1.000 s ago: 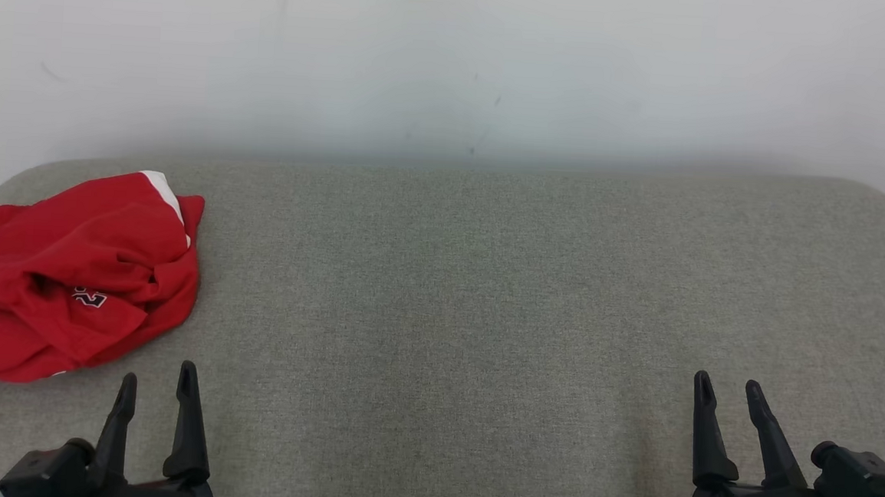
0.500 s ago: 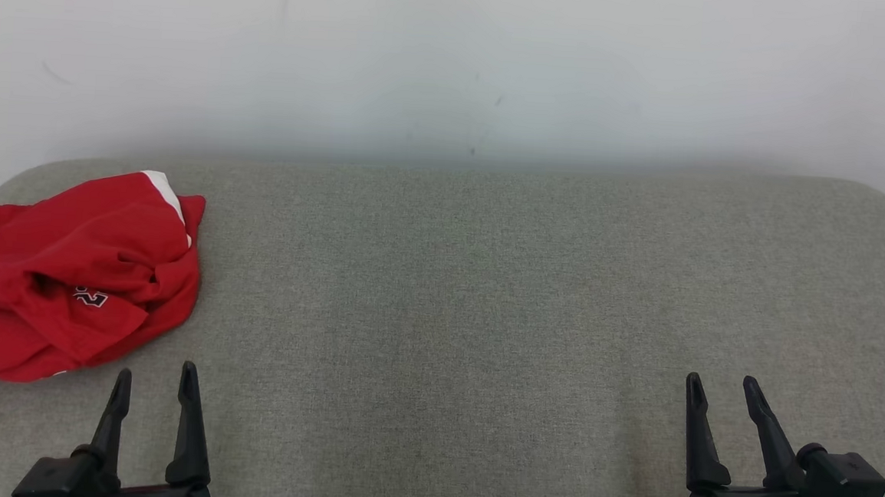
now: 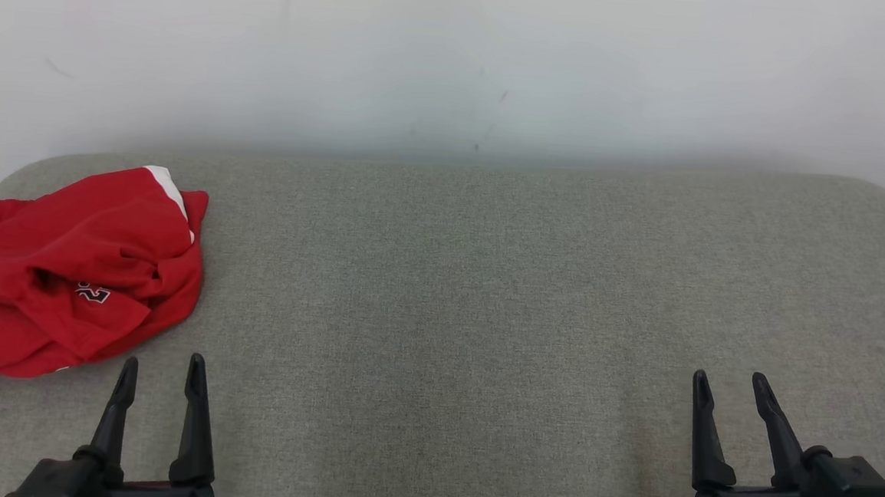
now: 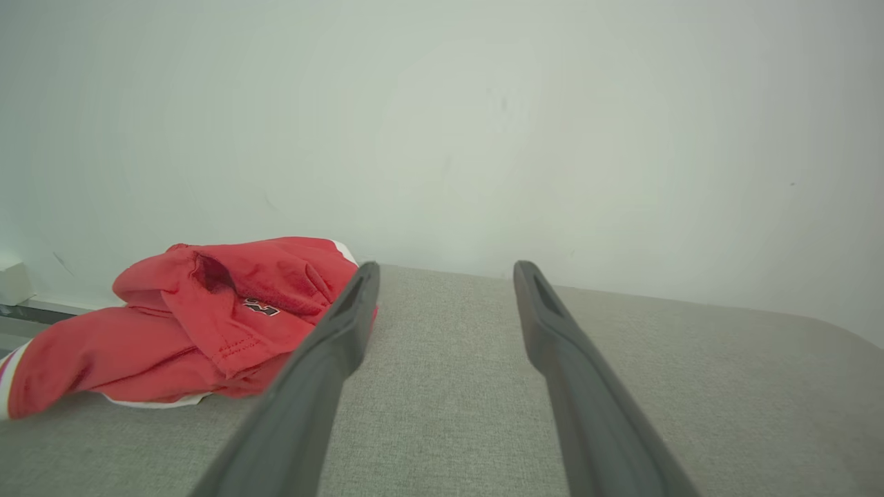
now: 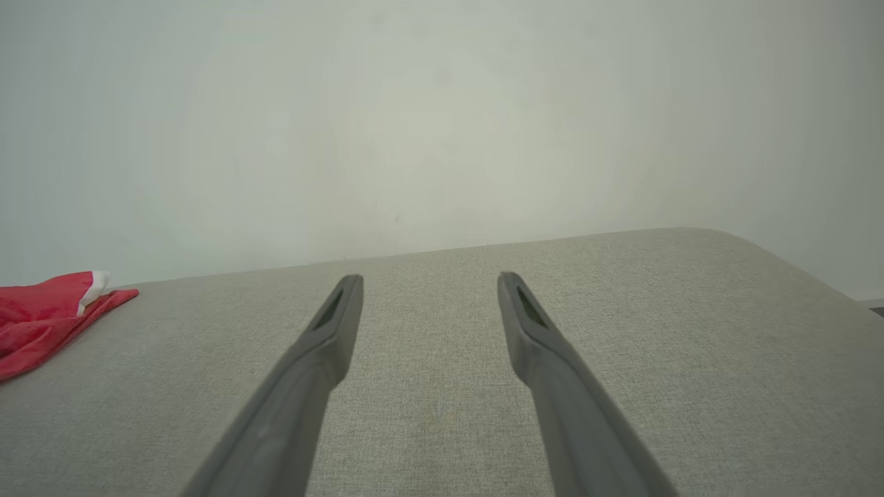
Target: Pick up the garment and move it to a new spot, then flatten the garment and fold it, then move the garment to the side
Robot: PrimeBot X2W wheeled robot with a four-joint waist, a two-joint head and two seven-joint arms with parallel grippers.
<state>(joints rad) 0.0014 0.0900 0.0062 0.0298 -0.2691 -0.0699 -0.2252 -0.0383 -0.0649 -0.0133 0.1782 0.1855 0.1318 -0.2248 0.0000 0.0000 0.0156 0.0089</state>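
The red garment (image 3: 76, 268) lies crumpled at nine o'clock on the grey cushion (image 3: 486, 282), untouched. Your left gripper (image 3: 162, 363) and right gripper (image 3: 730, 377) hang spread wide, empty. Reach the left toward eleven o'clock and pinch a thick fold, not a loose edge.

I see cushion (image 3: 470, 296): grey woven cloth, coarse, matt | garment (image 3: 76, 272) at its left edge: soft red cloth, matt, creased | wall (image 3: 454, 57): pale, smooth, matt | left gripper (image 3: 162, 360), right gripper (image 3: 730, 375): dark, smooth, matt, plastic by my eye
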